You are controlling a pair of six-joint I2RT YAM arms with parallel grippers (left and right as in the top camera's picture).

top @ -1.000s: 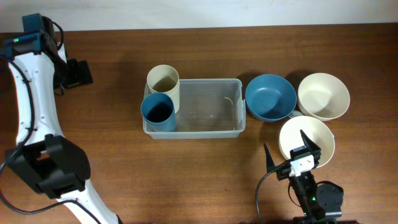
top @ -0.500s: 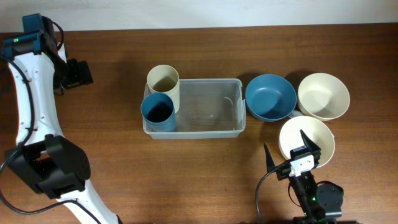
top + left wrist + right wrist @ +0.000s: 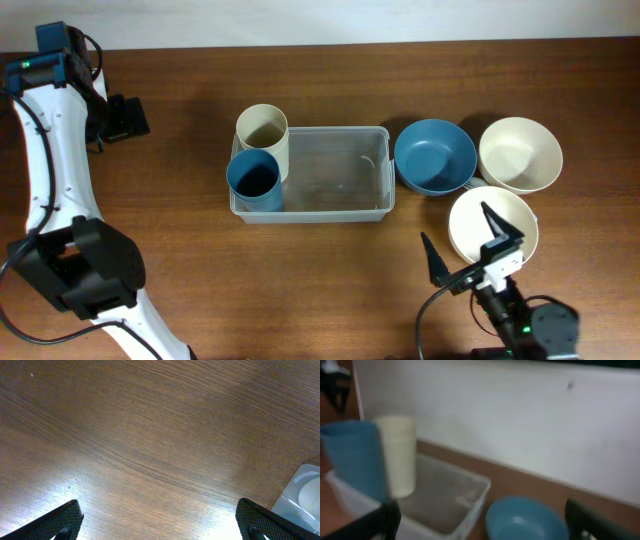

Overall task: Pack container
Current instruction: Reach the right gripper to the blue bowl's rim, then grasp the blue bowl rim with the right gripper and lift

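Note:
The clear plastic container point(image 3: 340, 175) lies mid-table; a blue cup point(image 3: 254, 180) and a cream cup point(image 3: 262, 131) stand in its left end. It also shows blurred in the right wrist view point(image 3: 445, 495), and its corner shows in the left wrist view point(image 3: 302, 500). A blue bowl point(image 3: 435, 157) and two cream bowls point(image 3: 520, 153) point(image 3: 480, 215) sit to its right. My right gripper point(image 3: 470, 245) is open and empty at the near edge, over the nearer cream bowl. My left gripper point(image 3: 125, 118) is open and empty at the far left, over bare wood point(image 3: 160, 460).
The white wall point(image 3: 520, 425) borders the table's far edge. Bare wood lies between the left gripper and the container, and in front of the container.
My right gripper has risen and tilted. The left arm, container, cups and bowls have not moved.

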